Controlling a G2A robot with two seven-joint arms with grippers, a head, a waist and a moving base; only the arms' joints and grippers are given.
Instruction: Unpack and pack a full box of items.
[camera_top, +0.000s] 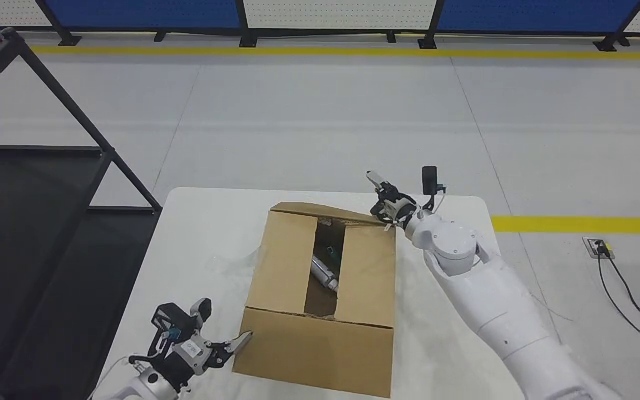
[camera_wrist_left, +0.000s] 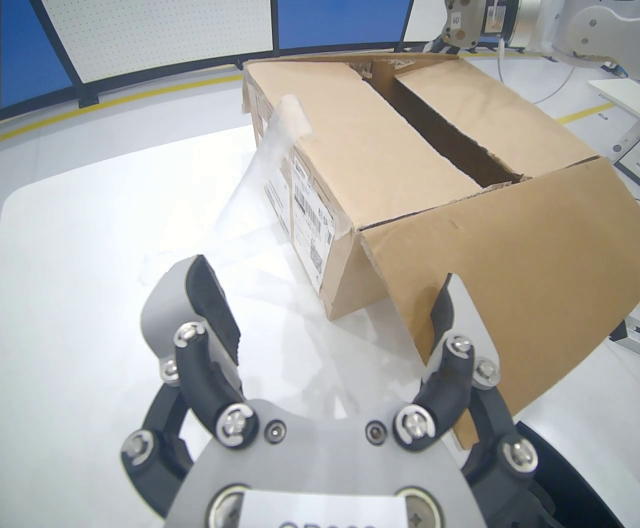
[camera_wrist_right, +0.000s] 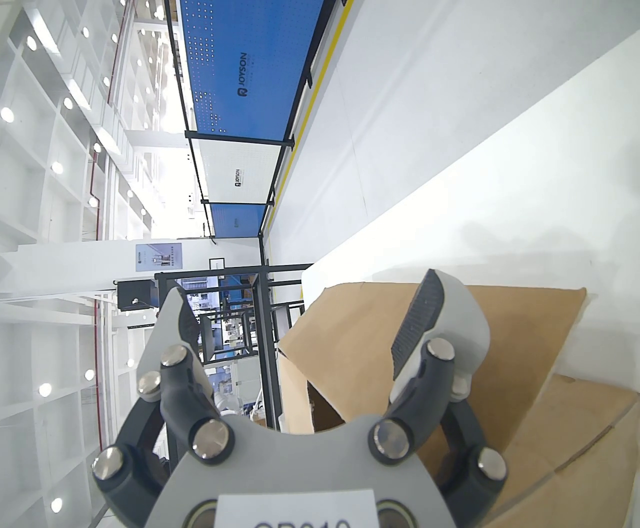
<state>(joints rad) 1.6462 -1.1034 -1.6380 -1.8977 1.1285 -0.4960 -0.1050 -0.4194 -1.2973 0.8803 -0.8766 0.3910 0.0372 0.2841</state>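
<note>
A brown cardboard box (camera_top: 300, 290) stands in the middle of the white table (camera_top: 200, 250). Its top flaps are parted, and the gap shows a grey cylindrical item (camera_top: 323, 270) and something dark (camera_top: 328, 246) inside. My left gripper (camera_wrist_left: 330, 305) is open at the box's near left corner, beside the folded-down near flap (camera_wrist_left: 525, 280). A strip of clear tape (camera_wrist_left: 280, 150) hangs loose from the box side (camera_wrist_left: 305, 210). My right gripper (camera_wrist_right: 305, 310) is open at the far right corner (camera_top: 385, 198), just above the raised far flap (camera_wrist_right: 525, 320), holding nothing.
A black metal frame (camera_top: 60, 190) stands left of the table. A floor socket and cable (camera_top: 600, 248) lie to the right. Bare tabletop lies left of the box (camera_wrist_left: 100, 225). Blue panel barriers (camera_top: 140, 12) line the back.
</note>
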